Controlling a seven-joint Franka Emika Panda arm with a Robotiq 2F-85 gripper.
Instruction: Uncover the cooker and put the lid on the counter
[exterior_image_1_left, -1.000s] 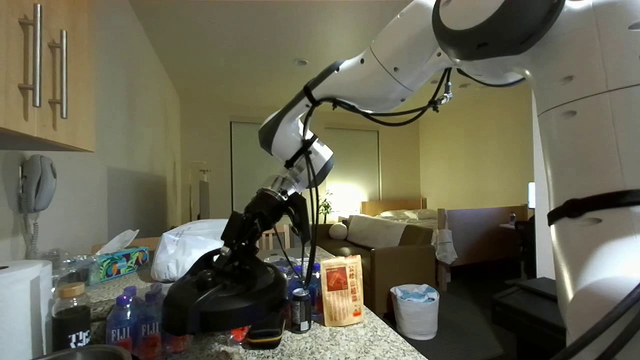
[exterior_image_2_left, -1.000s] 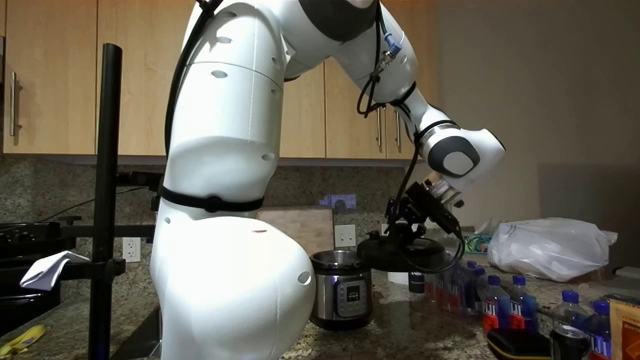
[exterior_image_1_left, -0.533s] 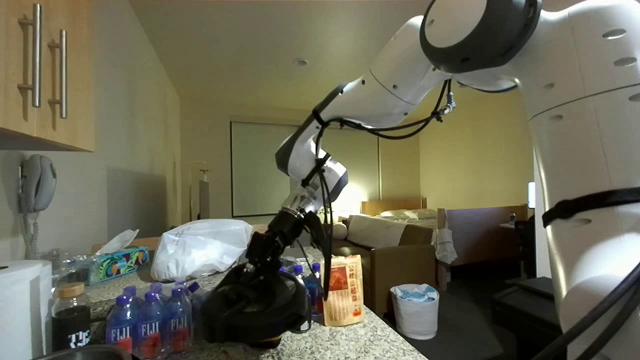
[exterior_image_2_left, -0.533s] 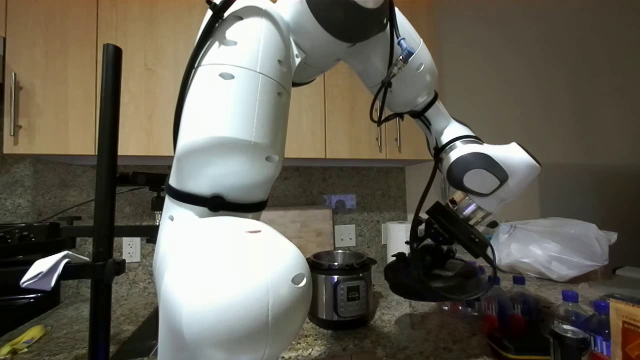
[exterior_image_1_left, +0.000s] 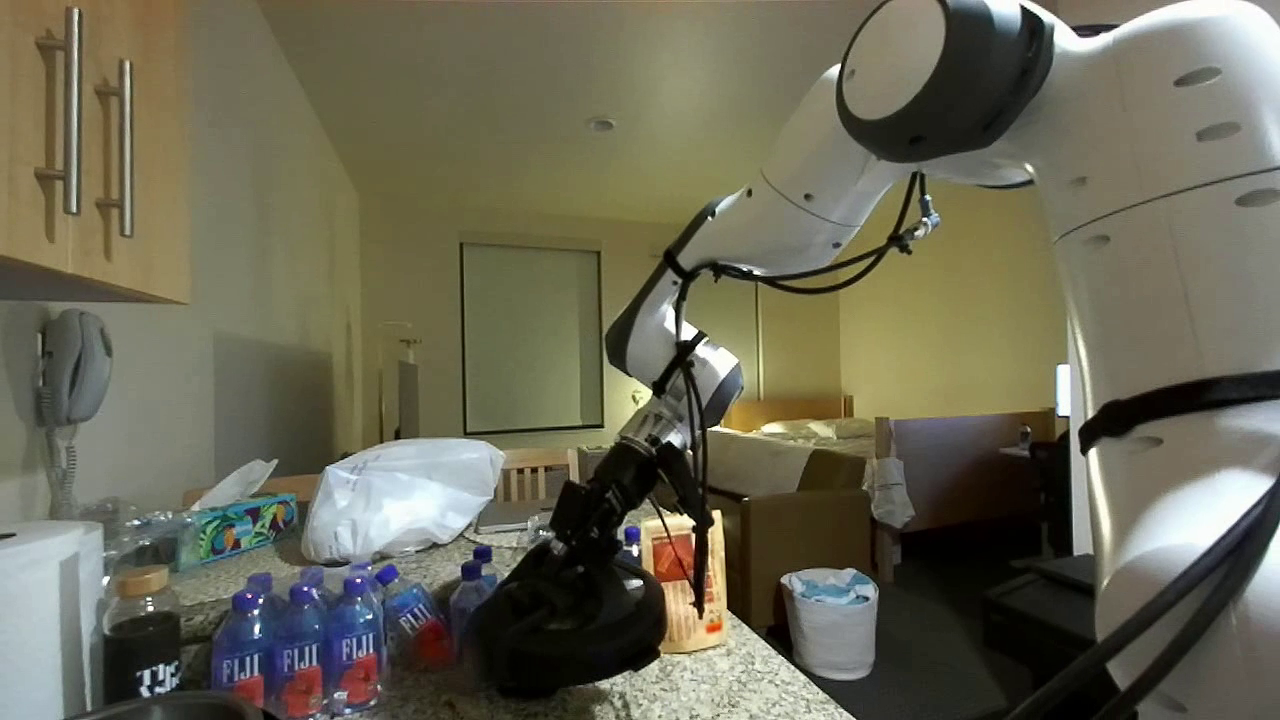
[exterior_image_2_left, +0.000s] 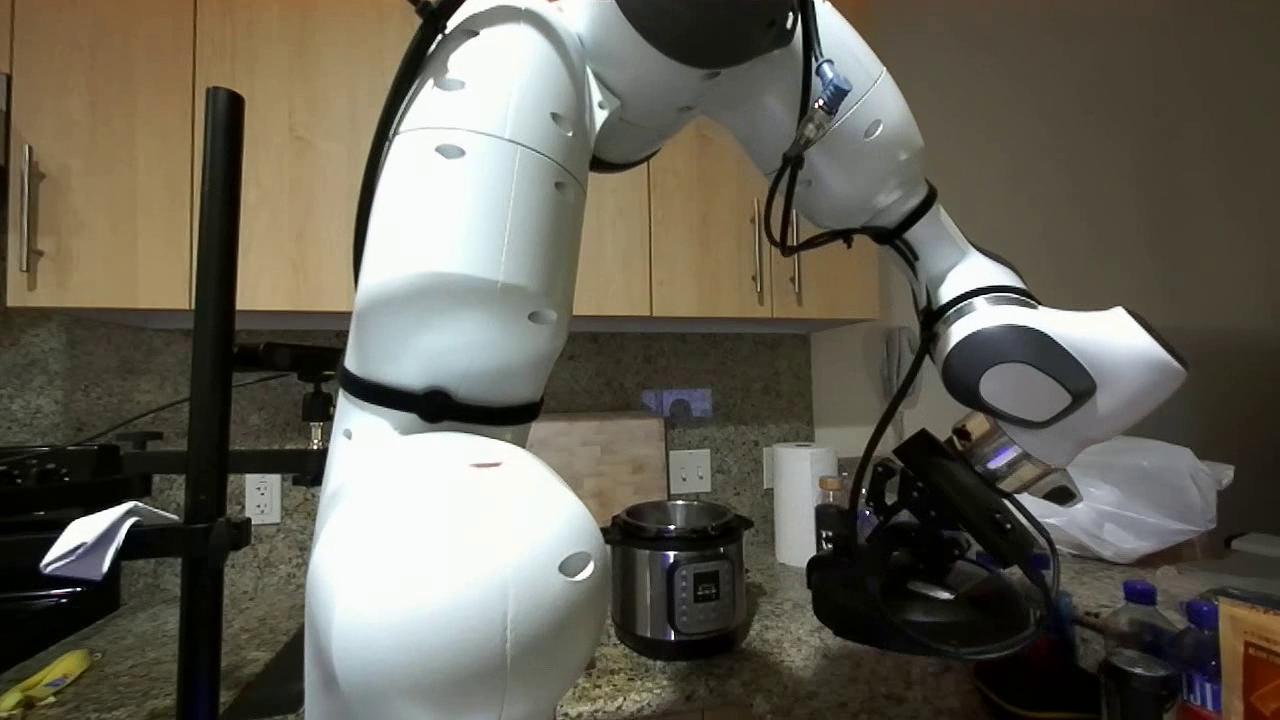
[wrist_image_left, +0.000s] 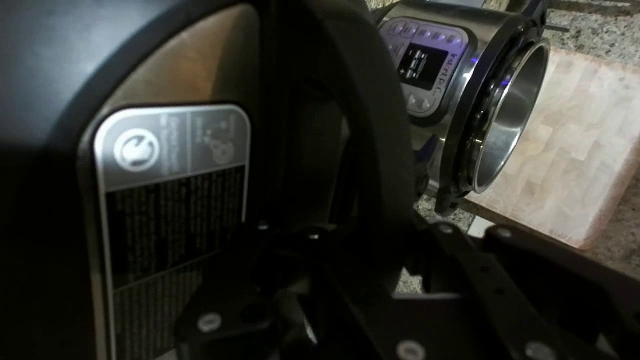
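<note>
Off the cooker and held in the air or just at the worktop, the round black lid (exterior_image_1_left: 570, 640) hangs under my gripper (exterior_image_1_left: 572, 545), which is shut on its handle. The lid (exterior_image_2_left: 940, 610) looks tilted in an exterior view; whether its rim touches the counter (exterior_image_1_left: 700, 685) I cannot tell. In the wrist view the lid's label (wrist_image_left: 172, 150) fills the left side, and the fingertips are dark and mostly hidden around the handle. The cooker (exterior_image_2_left: 690, 590), silver and black, stands uncovered near the back wall, its steel inner pot (wrist_image_left: 515, 120) showing.
Several blue-capped bottles (exterior_image_1_left: 300, 650) stand left of the lid, and a leaning bottle (exterior_image_1_left: 415, 620) is close to it. A paper pouch (exterior_image_1_left: 690, 580) is right behind the lid. A can (exterior_image_2_left: 1140, 685) and a black case (exterior_image_2_left: 1035, 690) lie near the front. A white bag (exterior_image_1_left: 405, 500) sits farther back.
The arm has carried the lid away from the cooker, to the right and lower in both exterior views. Bottles that it hid before now show beside it. The grip looks unchanged.
</note>
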